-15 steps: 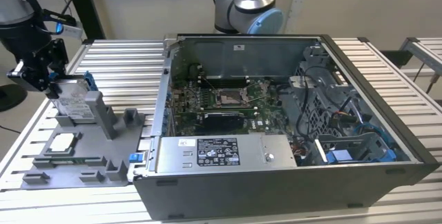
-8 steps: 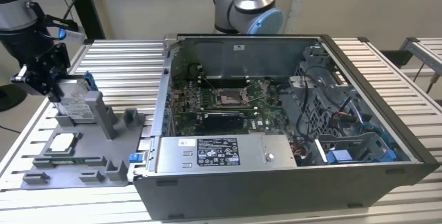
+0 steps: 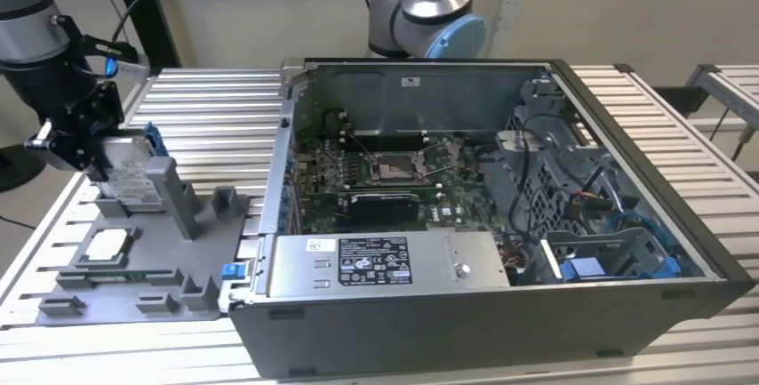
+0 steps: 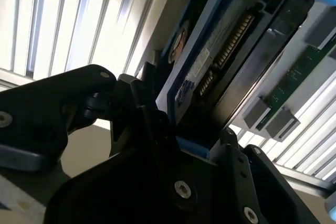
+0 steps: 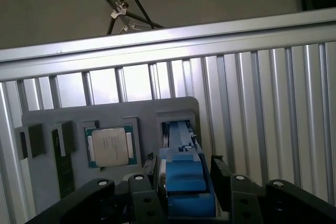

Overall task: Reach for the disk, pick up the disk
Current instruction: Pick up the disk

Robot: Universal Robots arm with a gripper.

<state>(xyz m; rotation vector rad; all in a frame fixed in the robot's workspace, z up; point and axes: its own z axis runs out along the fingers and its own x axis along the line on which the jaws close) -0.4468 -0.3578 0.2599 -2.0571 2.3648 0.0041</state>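
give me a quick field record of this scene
gripper: around the disk, at the exterior view's left
disk: upright on edge over the grey tray, blue rails showing; seated or lifted, cannot tell
chip: flat in the tray, near the disk
computer case: open, to the exterior view's right of the tray
other arm: behind the case
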